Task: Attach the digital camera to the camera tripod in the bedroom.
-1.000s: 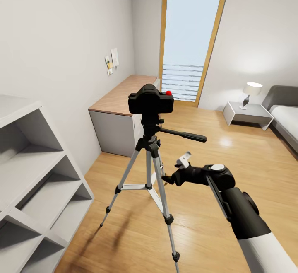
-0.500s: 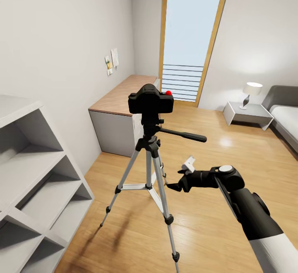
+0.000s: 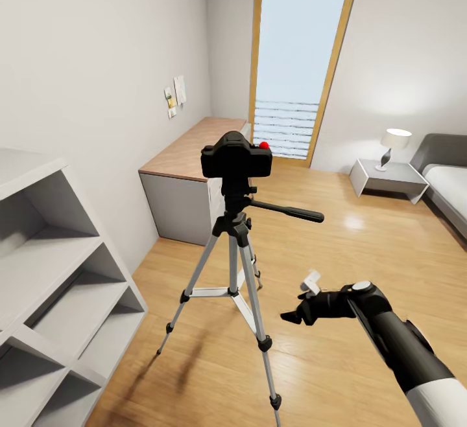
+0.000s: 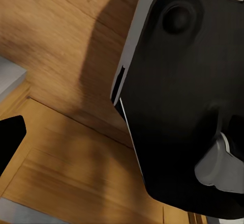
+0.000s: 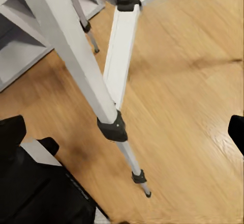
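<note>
The black digital camera (image 3: 236, 158), red button on top, sits on the head of the camera tripod (image 3: 235, 245). The tripod stands on the wood floor, its pan handle pointing right. My right gripper (image 3: 295, 315) hangs low to the right of the tripod's legs, apart from them, open and empty. In the right wrist view a silver tripod leg (image 5: 81, 66) crosses the floor between the widely spread fingertips (image 5: 11, 128). The left wrist view looks at my own black-and-white body (image 4: 183, 96) over the floor, with one black fingertip (image 4: 10, 137) at the edge.
A grey cube shelf (image 3: 58, 271) stands close on the left. A wood-topped desk (image 3: 194, 148) is behind the tripod by the tall window (image 3: 295, 57). A nightstand (image 3: 389, 181) with a lamp (image 3: 394, 142) and a bed (image 3: 447, 181) are at the far right. Open floor lies between.
My right arm has drawn back, down and to the right, away from the tripod's legs. The camera and tripod have stayed still.
</note>
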You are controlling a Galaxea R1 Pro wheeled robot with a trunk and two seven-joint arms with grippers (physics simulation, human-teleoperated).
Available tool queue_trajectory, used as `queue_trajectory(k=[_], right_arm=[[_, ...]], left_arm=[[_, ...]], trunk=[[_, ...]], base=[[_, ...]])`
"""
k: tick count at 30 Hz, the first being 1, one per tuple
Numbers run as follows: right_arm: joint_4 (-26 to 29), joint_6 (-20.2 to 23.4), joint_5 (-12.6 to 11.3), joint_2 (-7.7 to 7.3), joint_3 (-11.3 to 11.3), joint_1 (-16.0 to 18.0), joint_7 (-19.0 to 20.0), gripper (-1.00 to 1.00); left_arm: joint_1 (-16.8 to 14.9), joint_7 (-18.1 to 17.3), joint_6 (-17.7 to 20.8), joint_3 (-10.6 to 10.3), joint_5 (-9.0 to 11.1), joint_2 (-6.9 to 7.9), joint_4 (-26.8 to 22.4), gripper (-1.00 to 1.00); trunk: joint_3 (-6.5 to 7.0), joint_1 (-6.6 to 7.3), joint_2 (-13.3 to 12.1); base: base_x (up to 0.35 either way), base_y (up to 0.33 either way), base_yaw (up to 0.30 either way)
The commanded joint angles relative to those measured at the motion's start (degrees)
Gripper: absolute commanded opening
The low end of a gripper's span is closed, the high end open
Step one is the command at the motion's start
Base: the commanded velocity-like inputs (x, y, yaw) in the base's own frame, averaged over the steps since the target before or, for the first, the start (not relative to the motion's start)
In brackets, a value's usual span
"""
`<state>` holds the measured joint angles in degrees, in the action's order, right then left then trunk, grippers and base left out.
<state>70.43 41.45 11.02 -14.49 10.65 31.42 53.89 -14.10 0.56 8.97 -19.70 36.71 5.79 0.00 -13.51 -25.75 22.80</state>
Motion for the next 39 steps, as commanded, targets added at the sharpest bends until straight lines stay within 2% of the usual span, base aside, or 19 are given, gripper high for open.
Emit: queue_trajectory(k=[1,4,5,14,15,20,26,27,29,36,39], right_arm=[[-1.6,-0.7,0.5,-0.22,0.0,-0.1,-0.2,1.00],[-7.1,-3.8,0.5,-0.63,-0.3,-0.3,-2.6,1.00],[-10.8,-5.9,0.4,-0.79,-0.8,-0.3,-4.7,1.00],[-28.3,-15.0,0.1,-1.02,-4.1,-0.5,-14.4,1.00],[-31.4,-16.7,0.1,-1.02,-5.0,-0.5,-15.9,1.00],[-37.9,-19.5,0.0,-1.01,-7.4,-0.5,-18.6,1.00],[-46.2,-20.9,-0.1,-1.06,-10.9,-0.5,-20.8,1.00],[-49.1,-21.7,-0.1,-1.06,-12.2,-0.5,-21.5,1.00],[-52.1,-23.0,-0.1,-1.06,-13.1,-0.5,-22.4,1.00],[-65.3,-31.8,0.0,-1.04,-14.3,-0.5,-26.8,1.00],[-68.9,-36.4,0.0,-0.82,-14.5,-0.7,-28.7,1.00]], left_arm=[[0.0,0.1,0.2,-0.5,0.6,0.01,0.0,1.00],[0.0,0.1,0.2,-0.5,0.7,0.01,0.0,1.00],[0.0,0.1,0.2,-0.5,0.7,-0.01,0.0,1.00],[0.0,0.1,0.1,-0.5,0.8,-0.46,-0.1,1.00],[0.0,0.1,0.1,-0.5,0.8,-0.50,-0.1,1.00],[0.0,0.1,-1.5,-0.5,0.8,-0.67,0.0,1.00],[0.0,0.1,-2.7,-0.5,0.9,-0.75,0.0,1.00],[0.0,0.1,-2.9,-0.5,0.9,-0.76,0.0,1.00],[0.1,0.1,-3.0,-0.5,0.9,-0.77,0.0,1.00],[0.5,0.1,-3.1,-0.4,0.9,-0.78,0.0,1.00],[0.6,0.1,-3.1,-0.5,0.9,-0.78,0.0,1.00]], trunk=[[-0.10,-0.03,0.1],[-0.10,-0.03,0.1],[-0.10,-0.03,0.1],[-0.10,-0.03,0.1],[-0.10,-0.03,0.1],[-0.10,-0.03,0.1],[-0.10,-0.03,0.1],[-0.10,-0.03,0.1],[-0.10,-0.03,0.1],[-0.10,-0.03,0.1],[-0.10,-0.03,0.1]], base=[[0.000,0.000,0.000],[0.000,0.000,0.000],[0.000,0.000,0.000],[0.000,0.000,0.000],[0.000,0.000,0.000],[0.000,0.000,0.000],[0.000,0.000,0.000],[0.000,0.000,0.000],[0.000,0.000,0.000],[0.000,0.000,0.000],[0.000,0.000,0.000]])
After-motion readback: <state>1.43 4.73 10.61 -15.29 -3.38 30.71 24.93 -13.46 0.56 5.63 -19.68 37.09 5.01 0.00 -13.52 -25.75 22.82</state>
